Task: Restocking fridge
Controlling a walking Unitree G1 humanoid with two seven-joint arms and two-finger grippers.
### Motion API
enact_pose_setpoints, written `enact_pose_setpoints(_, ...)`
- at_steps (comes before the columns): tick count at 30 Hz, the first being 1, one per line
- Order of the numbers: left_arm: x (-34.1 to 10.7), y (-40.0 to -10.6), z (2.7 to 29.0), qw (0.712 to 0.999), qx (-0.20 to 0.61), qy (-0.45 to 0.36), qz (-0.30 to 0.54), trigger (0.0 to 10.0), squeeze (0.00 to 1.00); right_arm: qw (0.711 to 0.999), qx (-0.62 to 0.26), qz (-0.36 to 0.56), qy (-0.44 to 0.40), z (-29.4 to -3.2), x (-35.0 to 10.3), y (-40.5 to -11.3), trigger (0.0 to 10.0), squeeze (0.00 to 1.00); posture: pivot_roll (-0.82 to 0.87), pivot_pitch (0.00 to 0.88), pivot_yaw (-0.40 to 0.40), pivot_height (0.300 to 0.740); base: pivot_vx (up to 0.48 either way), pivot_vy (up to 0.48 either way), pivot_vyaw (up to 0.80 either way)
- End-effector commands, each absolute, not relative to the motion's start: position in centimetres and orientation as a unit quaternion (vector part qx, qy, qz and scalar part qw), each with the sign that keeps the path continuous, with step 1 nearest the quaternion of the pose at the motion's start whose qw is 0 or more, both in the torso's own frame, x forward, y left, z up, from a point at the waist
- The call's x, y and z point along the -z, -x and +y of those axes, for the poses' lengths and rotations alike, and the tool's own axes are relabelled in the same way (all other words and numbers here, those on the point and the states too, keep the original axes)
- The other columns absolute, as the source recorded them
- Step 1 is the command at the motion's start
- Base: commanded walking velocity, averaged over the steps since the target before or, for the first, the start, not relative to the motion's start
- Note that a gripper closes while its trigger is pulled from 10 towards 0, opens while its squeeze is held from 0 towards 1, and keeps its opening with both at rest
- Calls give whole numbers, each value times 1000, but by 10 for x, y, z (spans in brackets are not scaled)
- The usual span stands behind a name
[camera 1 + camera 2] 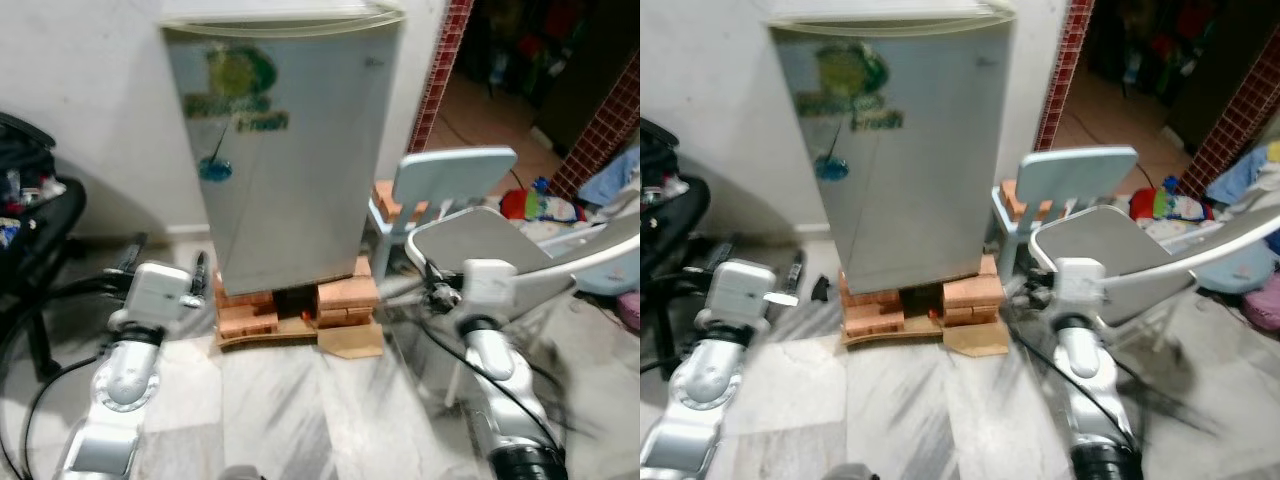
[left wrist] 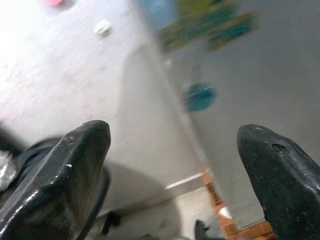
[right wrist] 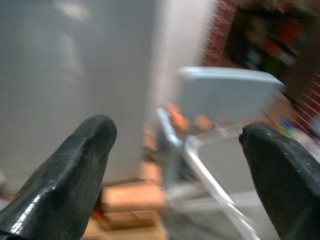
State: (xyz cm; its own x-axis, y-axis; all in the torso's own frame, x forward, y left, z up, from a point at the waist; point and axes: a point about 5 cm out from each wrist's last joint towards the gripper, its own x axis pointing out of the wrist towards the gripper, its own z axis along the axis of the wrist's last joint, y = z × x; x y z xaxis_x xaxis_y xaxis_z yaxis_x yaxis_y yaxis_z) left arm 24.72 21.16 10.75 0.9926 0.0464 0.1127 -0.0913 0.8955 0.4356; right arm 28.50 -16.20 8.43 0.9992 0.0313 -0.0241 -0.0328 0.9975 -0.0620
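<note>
A small silver fridge (image 1: 285,150) stands straight ahead against the white wall, its door closed. Green and blue stickers (image 1: 238,85) mark the door. The fridge rests on a stack of orange bricks (image 1: 250,312). My left gripper (image 2: 175,135) is low at the left, level with the fridge's base and apart from it. It is open with nothing between its fingers (image 2: 75,165). My right gripper (image 3: 177,130) is low at the right, near the chairs, also open and empty. The views are blurred.
A light blue plastic chair (image 1: 452,178) and a grey-seated chair (image 1: 490,240) crowd the fridge's right side. A black seat with clutter (image 1: 30,215) stands at the left. A cardboard piece (image 1: 352,340) lies by the bricks. A tiled doorway (image 1: 440,70) opens at back right.
</note>
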Motion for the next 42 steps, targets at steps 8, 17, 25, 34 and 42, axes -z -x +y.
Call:
enact_pose_setpoints(8, -100, -253, 185, 992, -8, -118, -34, 10000, 0, 1000, -13, 15, -6, -165, -84, -289, 10000, 0, 106, 0, -34, 740, 0, 480, 0)
enact_pose_setpoints(17, -103, -264, 181, 995, 16, -89, -32, 10000, 0, 1000, -17, -6, -6, -157, -93, -295, 10000, 0, 94, 0, -31, 740, 0, 480, 0)
enact_pose_setpoints(25, -97, -261, 170, 996, 45, -73, -16, 10000, 0, 1000, -24, -1, -17, -149, -89, -294, 10000, 0, 95, 0, -30, 740, 0, 479, -770)
enact_pose_setpoints(34, -99, -261, 160, 996, 59, -60, -19, 10000, 0, 1000, -19, -2, -11, -155, -90, -299, 10000, 0, 102, 0, -40, 740, 0, 470, -800)
enact_pose_setpoints(42, -97, -263, 157, 995, 68, -63, -20, 10000, 0, 1000, -21, 2, -12, -150, -86, -297, 10000, 0, 103, 0, -40, 740, 0, 454, -800)
